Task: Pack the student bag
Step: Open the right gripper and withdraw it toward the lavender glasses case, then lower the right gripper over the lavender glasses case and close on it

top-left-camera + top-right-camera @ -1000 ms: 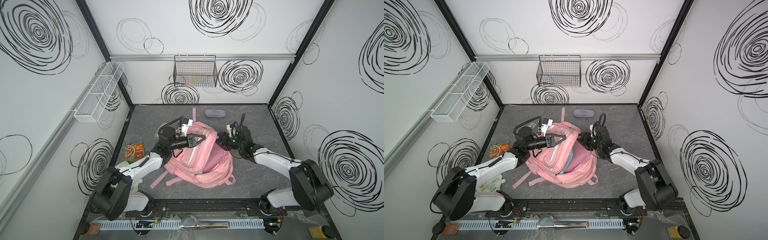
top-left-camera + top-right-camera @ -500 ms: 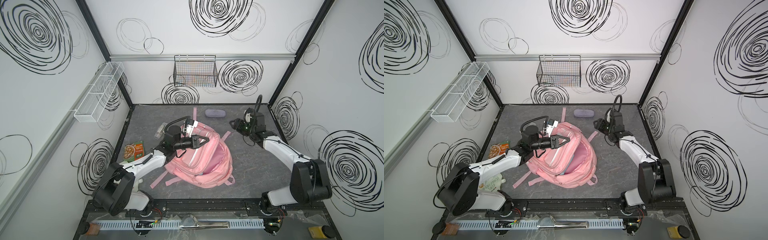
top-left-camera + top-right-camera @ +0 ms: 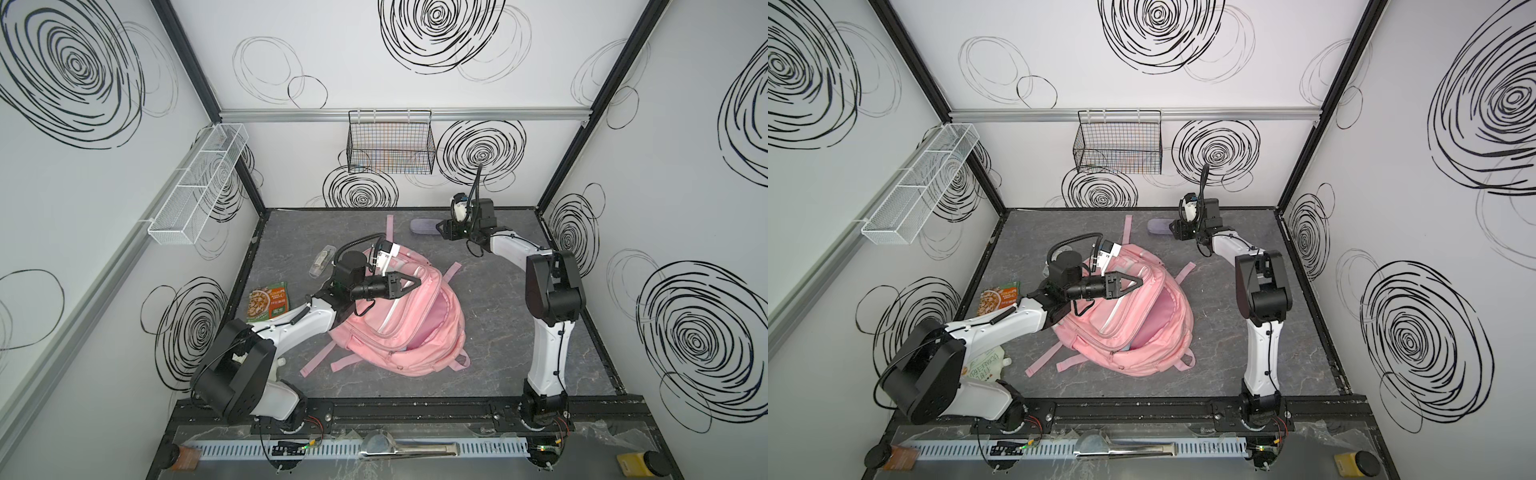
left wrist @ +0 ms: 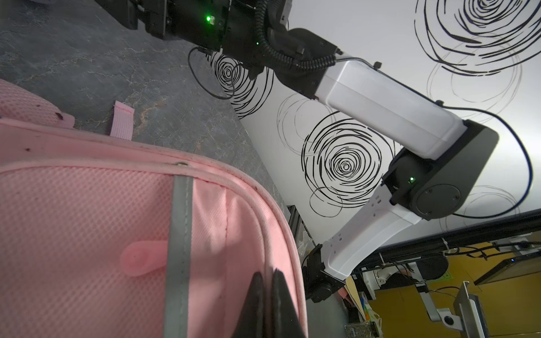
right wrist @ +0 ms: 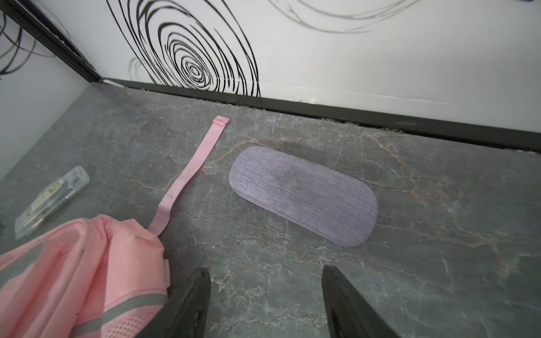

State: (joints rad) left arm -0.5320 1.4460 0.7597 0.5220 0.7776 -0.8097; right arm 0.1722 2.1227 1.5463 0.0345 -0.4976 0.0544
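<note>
Two hands: left hand [image 3: 417, 281] pressed together, pinching the rim of the student bag [image 3: 424, 336], mid-surface, mouth gaping. Fabric looks soft, floppy, probably light; piped rim seems the best hold. Farther right, right hand [image 5: 265, 270] spread, empty, near lilac case [image 5: 303, 194] by far edge.

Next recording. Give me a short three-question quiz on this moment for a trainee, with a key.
1. True or false: the left gripper is shut on the rim of the student bag.
2. What lies just ahead of the open right gripper? A) a water bottle B) the purple case C) a stapler
3. Fill in: the student bag's main compartment is ____ (open or zipped shut).
Key: 1 true; 2 B; 3 open.
</note>
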